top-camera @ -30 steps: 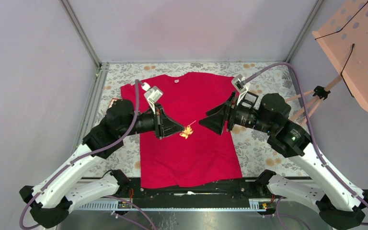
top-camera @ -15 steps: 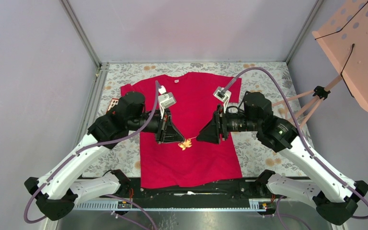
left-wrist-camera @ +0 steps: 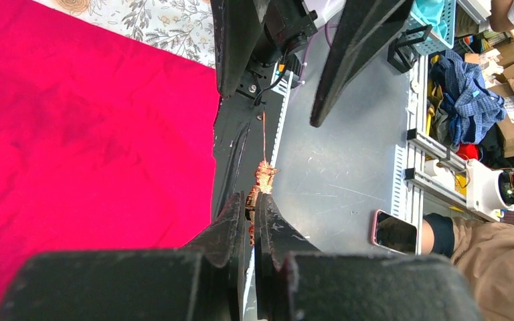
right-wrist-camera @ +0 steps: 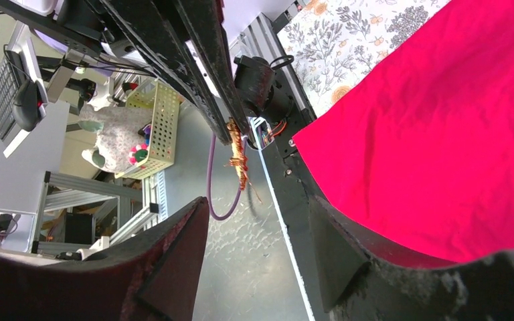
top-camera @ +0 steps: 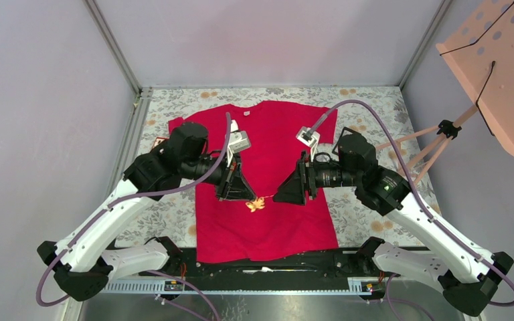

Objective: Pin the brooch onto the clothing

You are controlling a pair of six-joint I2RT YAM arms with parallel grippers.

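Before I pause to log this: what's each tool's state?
Left tool: shut on the brooch.
Right tool: open, holding nothing.

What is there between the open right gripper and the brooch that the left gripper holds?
Only the thin pin of the brooch, pointing toward the right gripper; no other object. The red T-shirt lies below. The left wrist view shows this.
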